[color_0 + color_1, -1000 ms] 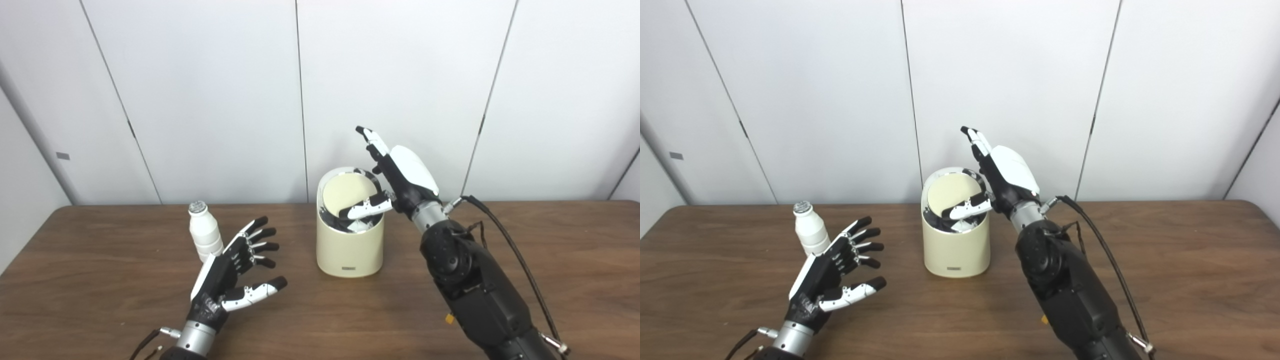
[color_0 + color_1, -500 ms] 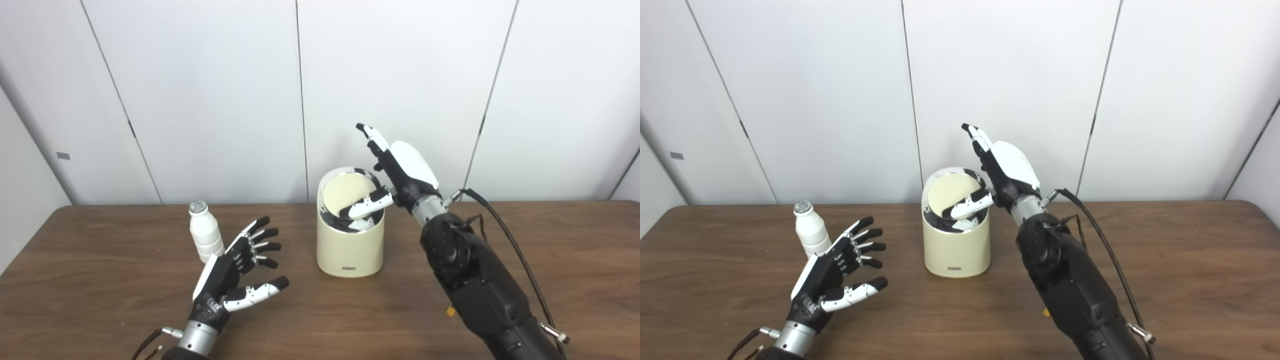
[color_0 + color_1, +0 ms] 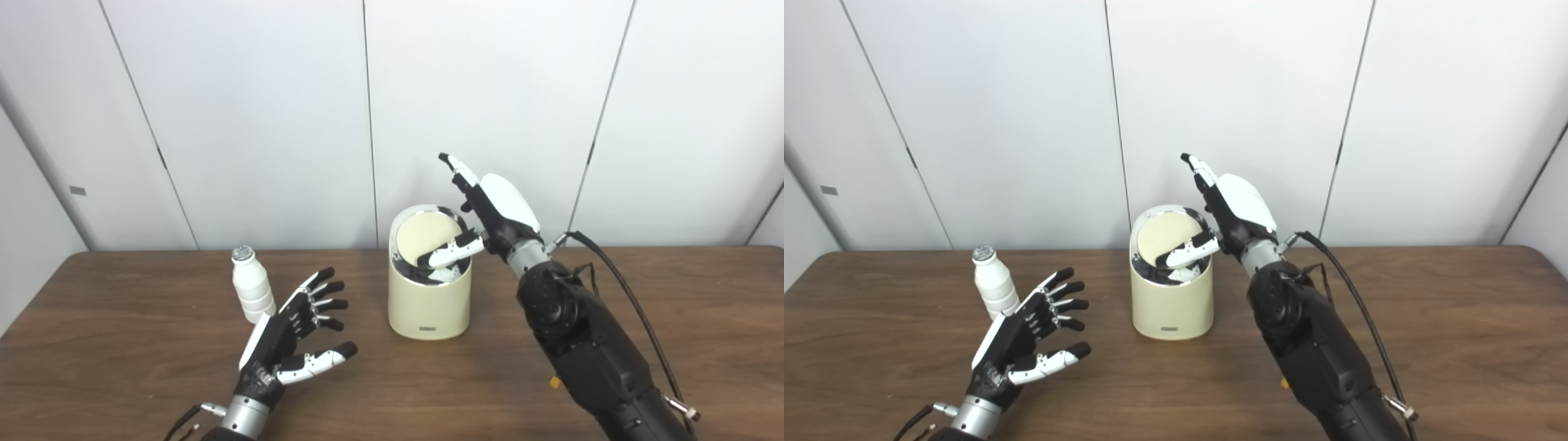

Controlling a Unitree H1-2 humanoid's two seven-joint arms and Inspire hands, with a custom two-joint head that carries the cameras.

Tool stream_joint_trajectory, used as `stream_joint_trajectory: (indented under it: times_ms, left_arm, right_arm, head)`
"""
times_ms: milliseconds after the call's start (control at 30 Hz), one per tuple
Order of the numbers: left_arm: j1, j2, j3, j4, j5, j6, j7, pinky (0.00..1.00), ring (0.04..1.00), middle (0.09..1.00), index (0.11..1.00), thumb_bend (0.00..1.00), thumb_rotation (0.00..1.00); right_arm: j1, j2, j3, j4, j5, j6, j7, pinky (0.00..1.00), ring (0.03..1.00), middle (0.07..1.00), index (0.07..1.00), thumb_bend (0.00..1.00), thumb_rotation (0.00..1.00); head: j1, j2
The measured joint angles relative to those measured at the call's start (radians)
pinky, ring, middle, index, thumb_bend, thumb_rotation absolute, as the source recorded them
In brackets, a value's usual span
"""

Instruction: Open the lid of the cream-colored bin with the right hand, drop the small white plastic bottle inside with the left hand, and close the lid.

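While my right robot hand (image 3: 490, 211) reaches over the cream-colored bin (image 3: 429, 300) at the middle of the wooden counter (image 3: 674, 318), its thumb presses down into the bin's top opening, where the round lid (image 3: 422, 236) stands tilted steeply inside the rim. Its fingers point upward, spread away from the thumb, gripping nothing. My left robot hand (image 3: 294, 334) hovers low above the counter to the left of the bin, palm turned inward, fingers fanned apart and empty. Just beyond and left of those fingertips, the small white plastic bottle (image 3: 251, 294) stands upright on the counter, not touched, well apart from the bin. White wall panels (image 3: 245, 122) fill the background.
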Motion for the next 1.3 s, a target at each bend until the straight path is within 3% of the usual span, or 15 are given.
stream_joint_trajectory:
  times_ms: [133, 267, 833, 1000, 1167, 1300]
  left_arm:
    - [0.001, 0.0, 0.0, 0.0, -0.001, 0.0, 0.0, 0.61, 0.756, 0.846, 0.918, 0.73, 0.13]
    - [0.002, -0.001, 0.0, -0.002, -0.001, 0.0, 0.001, 0.62, 0.753, 0.845, 0.917, 0.73, 0.13]
    - [0.003, -0.002, 0.0, -0.003, -0.006, 0.0, -0.001, 0.62, 0.761, 0.852, 0.921, 0.73, 0.11]
    - [0.003, -0.002, -0.001, -0.005, -0.005, 0.0, 0.0, 0.62, 0.758, 0.846, 0.921, 0.72, 0.13]
    - [0.004, 0.0, 0.0, -0.006, -0.004, 0.0, 0.0, 0.62, 0.76, 0.847, 0.921, 0.73, 0.13]
    - [0.005, 0.002, 0.0, -0.006, -0.004, 0.0, -0.001, 0.61, 0.76, 0.845, 0.918, 0.73, 0.13]
  right_arm:
    - [-0.004, 0.0, 0.02, -0.045, -0.022, 0.1, 0.05, 0.61, 0.849, 0.972, 0.956, 0.86, 0.14]
    - [-0.007, 0.0, 0.03, -0.066, -0.023, 0.139, 0.073, 0.62, 0.857, 0.974, 0.953, 0.86, 0.14]
    - [0.016, -0.009, 0.015, -0.107, 0.008, 0.142, 0.089, 0.65, 0.875, 0.956, 0.948, 0.86, 0.18]
    - [0.034, -0.017, -0.021, -0.152, 0.022, 0.139, 0.093, 0.8, 0.923, 0.952, 0.946, 0.87, 0.2]
    - [0.055, -0.046, -0.084, -0.179, 0.052, 0.136, 0.092, 0.7, 0.902, 0.959, 0.951, 0.85, 0.18]
    - [0.064, -0.049, -0.096, -0.193, 0.058, 0.134, 0.09, 0.69, 0.906, 0.949, 0.936, 0.85, 0.16]
  head:
    - [0.002, 0.006]
    - [0.002, 0.006]
    - [0.003, 0.003]
    - [0.003, 0.005]
    - [0.003, 0.006]
    - [0.002, 0.005]
